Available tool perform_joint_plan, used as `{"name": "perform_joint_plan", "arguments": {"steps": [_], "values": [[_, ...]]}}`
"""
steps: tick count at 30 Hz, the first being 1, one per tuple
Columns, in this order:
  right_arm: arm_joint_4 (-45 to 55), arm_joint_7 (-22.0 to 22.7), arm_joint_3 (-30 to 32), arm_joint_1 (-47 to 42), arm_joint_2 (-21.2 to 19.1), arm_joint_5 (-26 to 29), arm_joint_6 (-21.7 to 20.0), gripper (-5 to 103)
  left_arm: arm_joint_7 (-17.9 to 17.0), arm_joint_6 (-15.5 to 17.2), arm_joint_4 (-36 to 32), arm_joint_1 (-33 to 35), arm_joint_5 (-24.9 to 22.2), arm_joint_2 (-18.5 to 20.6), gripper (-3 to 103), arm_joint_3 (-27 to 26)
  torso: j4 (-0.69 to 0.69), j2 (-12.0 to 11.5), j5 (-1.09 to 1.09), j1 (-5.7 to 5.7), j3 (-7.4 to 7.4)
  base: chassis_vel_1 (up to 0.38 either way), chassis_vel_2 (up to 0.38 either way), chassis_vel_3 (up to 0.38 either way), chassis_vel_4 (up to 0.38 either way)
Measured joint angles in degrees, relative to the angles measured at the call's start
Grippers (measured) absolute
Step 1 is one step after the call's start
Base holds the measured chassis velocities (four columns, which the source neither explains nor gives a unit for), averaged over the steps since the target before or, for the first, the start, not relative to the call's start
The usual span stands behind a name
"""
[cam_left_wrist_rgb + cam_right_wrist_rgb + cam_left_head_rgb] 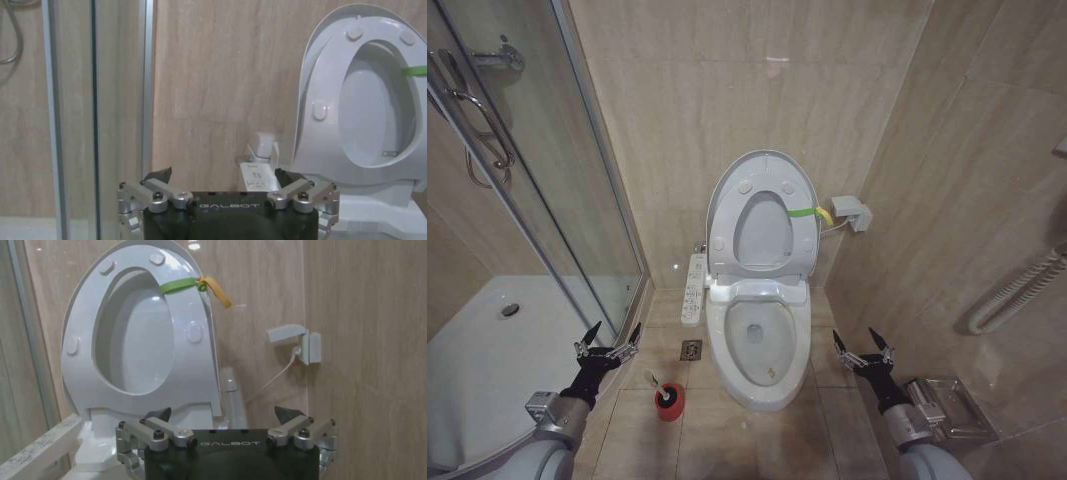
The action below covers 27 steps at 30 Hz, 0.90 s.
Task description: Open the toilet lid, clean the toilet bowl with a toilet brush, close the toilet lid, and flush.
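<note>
The toilet lid (764, 160) stands upright against the back wall, with the white seat ring (723, 240) raised in front of it and a green-yellow strap (805, 211) on the ring's edge. Below them the toilet bowl (715, 340) lies uncovered. The toilet brush (653, 381) sits in its red holder (668, 402) on the floor, left of the bowl. My left gripper (609, 345) hovers open above and left of the holder. To the right of the bowl my right gripper (864, 350) is open and holds nothing. Both wrist views look over open fingers, left gripper (223, 175) and right gripper (223, 415), at the raised lid (370, 115) (133, 340).
A glass shower door (557, 200) and white shower tray (487, 340) close off the left. The button panel (694, 288) sits left of the bowl, a floor drain (690, 348) below it. A wall box (852, 212) with a cable, a coiled cord (1017, 290) and a metal holder (947, 405) are at right.
</note>
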Motion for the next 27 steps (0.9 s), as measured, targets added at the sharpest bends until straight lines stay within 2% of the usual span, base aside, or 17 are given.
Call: {"name": "perform_joint_plan", "arguments": {"steps": [5, 9, 15, 19, 27], "values": [[0.00, 0.00, 0.00, 0.00, 0.00, 0.00, 0.00, 100, -0.61, -2.65, 1.43, 1.10, 0.81, -0.93, 100, 0.98, 0.00, 0.01, 0.00, 0.00, 0.00, 0.000, 0.000, 0.000, 0.000], [0.00, 0.00, 0.00, 0.00, 0.00, 0.00, 0.00, 100, -1.24, -5.61, 6.77, 1.63, 3.03, -2.58, 100, 2.80, 0.00, 0.01, -0.02, 0.00, 0.00, 0.000, 0.000, 0.000, 0.000], [0.00, 0.00, 0.00, 0.01, 0.01, 0.00, 0.00, 100, -1.97, -8.10, 13.93, 0.08, 4.45, -2.90, 100, 3.84, 0.00, 0.01, -0.01, 0.00, 0.00, 0.000, 0.000, 0.000, 0.000], [0.00, 0.00, 0.00, 0.01, 0.00, 0.00, 0.00, 100, -1.21, -12.04, 20.30, -1.97, 5.29, -2.66, 100, 4.39, 0.00, 0.01, -0.01, 0.00, 0.00, 0.000, 0.000, 0.000, 0.000], [0.00, 0.00, 0.00, 0.00, 0.00, 0.00, 0.00, 100, 0.85, -16.24, 27.03, -5.01, 5.40, -2.77, 100, 6.19, 0.00, 0.01, -0.01, 0.00, 0.00, 0.000, 0.000, 0.000, 0.000]]}}
